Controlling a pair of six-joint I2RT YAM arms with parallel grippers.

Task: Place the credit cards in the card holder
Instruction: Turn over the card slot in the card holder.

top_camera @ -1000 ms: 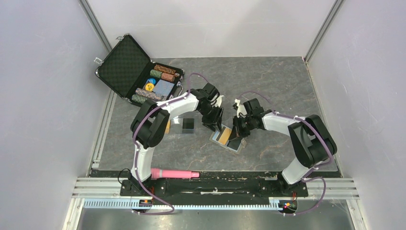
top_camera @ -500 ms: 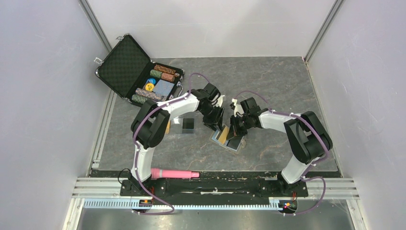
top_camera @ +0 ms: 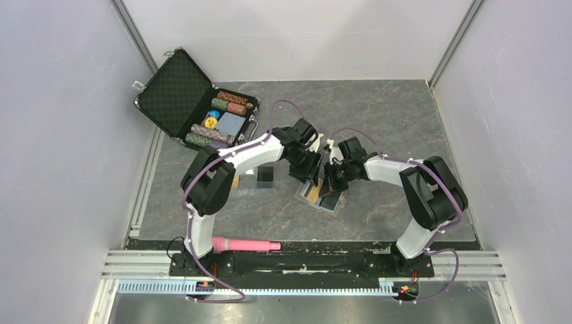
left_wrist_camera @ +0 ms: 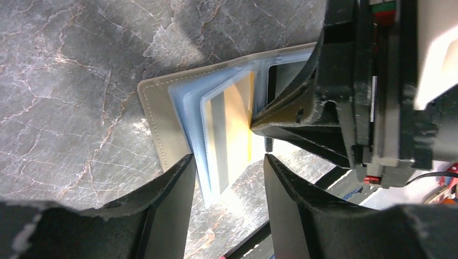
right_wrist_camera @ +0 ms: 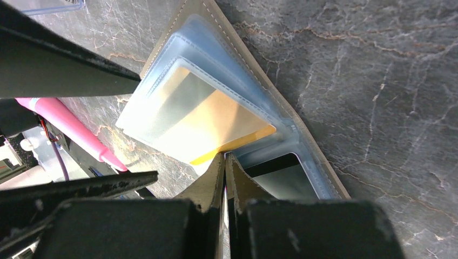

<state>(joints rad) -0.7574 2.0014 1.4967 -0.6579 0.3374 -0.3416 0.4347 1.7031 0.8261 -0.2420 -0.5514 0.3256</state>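
Observation:
The taupe card holder [top_camera: 317,200] lies open on the table, its light blue sleeves up. An orange-gold card [left_wrist_camera: 232,127] sits in one sleeve, also in the right wrist view [right_wrist_camera: 216,121]. A dark glossy rectangle [right_wrist_camera: 281,178] fills the other half. My right gripper [right_wrist_camera: 224,156] is shut, its tips against the card's exposed edge. My left gripper [left_wrist_camera: 227,167] is open, straddling the holder's edge [left_wrist_camera: 162,129] without gripping it. A black card [top_camera: 265,175] lies left of the holder, and a second orange card [top_camera: 236,181] peeks from under the left arm.
An open black case of poker chips [top_camera: 195,101] stands at the back left. A pink microphone [top_camera: 246,244] lies by the near edge, also in the right wrist view [right_wrist_camera: 65,127]. The two grippers are close together over the holder.
The right gripper stayed over the holder. The left gripper rose a little and opened wider. Less of the orange card shows in the top view than before.

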